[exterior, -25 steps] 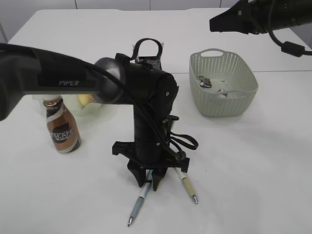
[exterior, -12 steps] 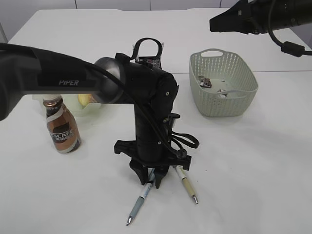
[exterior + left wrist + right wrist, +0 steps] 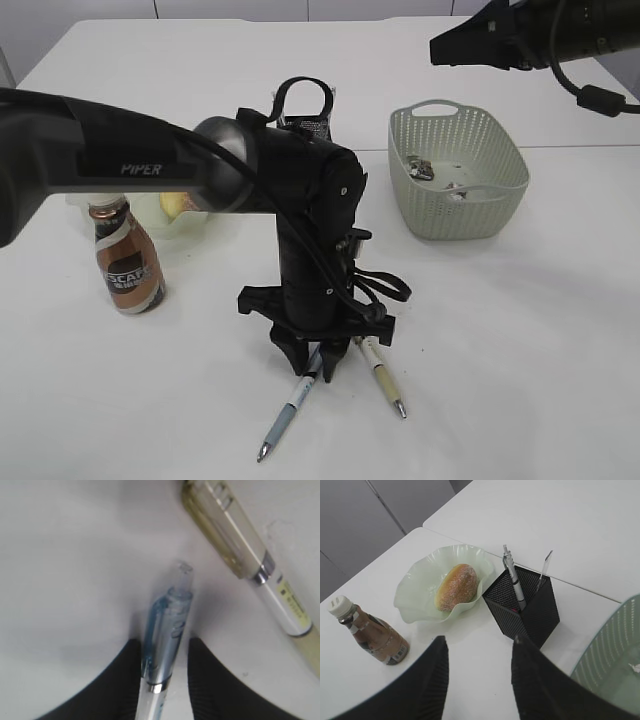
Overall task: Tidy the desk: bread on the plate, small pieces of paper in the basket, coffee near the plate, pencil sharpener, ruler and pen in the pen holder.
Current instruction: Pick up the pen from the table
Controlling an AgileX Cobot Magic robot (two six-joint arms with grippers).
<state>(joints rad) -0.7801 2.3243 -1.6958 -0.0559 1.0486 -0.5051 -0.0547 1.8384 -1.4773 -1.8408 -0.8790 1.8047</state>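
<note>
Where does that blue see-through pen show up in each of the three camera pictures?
Exterior view: blue pen lies at bottom centre, under the left gripper.
Left wrist view: at lower centre, between the two black fingers.
Right wrist view: not in it.
Shared landmark: the yellowish pen lying just beside it.
</note>
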